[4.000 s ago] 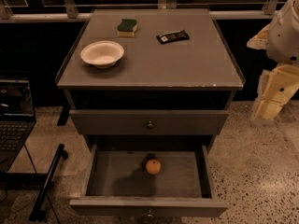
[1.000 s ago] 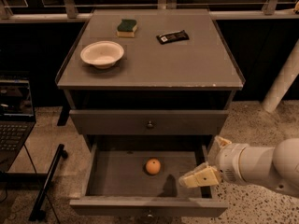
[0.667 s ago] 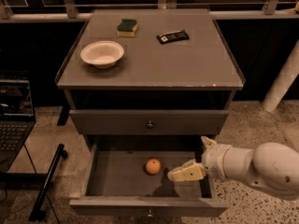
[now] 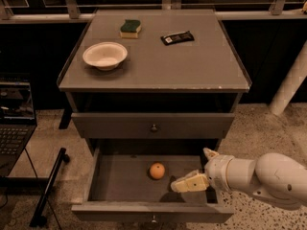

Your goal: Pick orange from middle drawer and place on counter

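Observation:
The orange (image 4: 157, 170) lies on the floor of the open middle drawer (image 4: 115, 210), near its centre. My gripper (image 4: 188, 183) reaches in from the right on a white arm and sits low inside the drawer, just right of the orange and apart from it. The counter (image 4: 192, 63) is the flat grey top of the cabinet above.
A white bowl (image 4: 105, 55), a green sponge (image 4: 130, 28) and a black wrapped bar (image 4: 177, 37) sit on the counter. The upper drawer (image 4: 153, 126) is closed. A laptop (image 4: 14, 119) stands at the left, a black bar (image 4: 50, 188) leans by the drawer.
My arm came in from the right and lowered into the open drawer, moving left toward the orange. The orange has not moved.

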Available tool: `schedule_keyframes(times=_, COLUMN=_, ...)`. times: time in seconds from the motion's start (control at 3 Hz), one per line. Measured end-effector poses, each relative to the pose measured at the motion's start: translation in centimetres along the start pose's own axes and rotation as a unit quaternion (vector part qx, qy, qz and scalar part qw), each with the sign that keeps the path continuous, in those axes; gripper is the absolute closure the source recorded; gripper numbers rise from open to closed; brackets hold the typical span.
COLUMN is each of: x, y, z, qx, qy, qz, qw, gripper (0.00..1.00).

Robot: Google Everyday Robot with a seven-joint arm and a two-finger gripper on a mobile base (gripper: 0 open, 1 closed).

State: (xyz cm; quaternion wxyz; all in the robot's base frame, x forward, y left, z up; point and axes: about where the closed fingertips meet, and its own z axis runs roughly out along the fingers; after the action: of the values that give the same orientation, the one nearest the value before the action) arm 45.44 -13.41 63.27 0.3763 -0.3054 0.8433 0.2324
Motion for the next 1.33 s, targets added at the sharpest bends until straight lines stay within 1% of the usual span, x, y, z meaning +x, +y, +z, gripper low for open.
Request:
schedule_keyframes(times=0.33, x=1.5, y=0.3, z=1.7, qx=-0.005, qy=-0.017, qz=0.022, qw=0.9996, gripper=0.00)
schedule_keyframes(times=0.67, x=3.9, y=-0.2, z=6.2, qx=-0.001, qy=-0.050, qz=0.038, qw=0.9980, gripper=0.00)
schedule_keyframes(times=1.0, x=5.3, y=-2.0, z=11.7, qx=0.017, qy=-0.086, qz=0.043, qw=0.9953, gripper=0.00)
schedule_keyframes(times=1.33, x=7.4, y=-1.3, z=13.3, qx=0.006, qy=-0.085, qz=0.070, qw=0.9939, gripper=0.00)
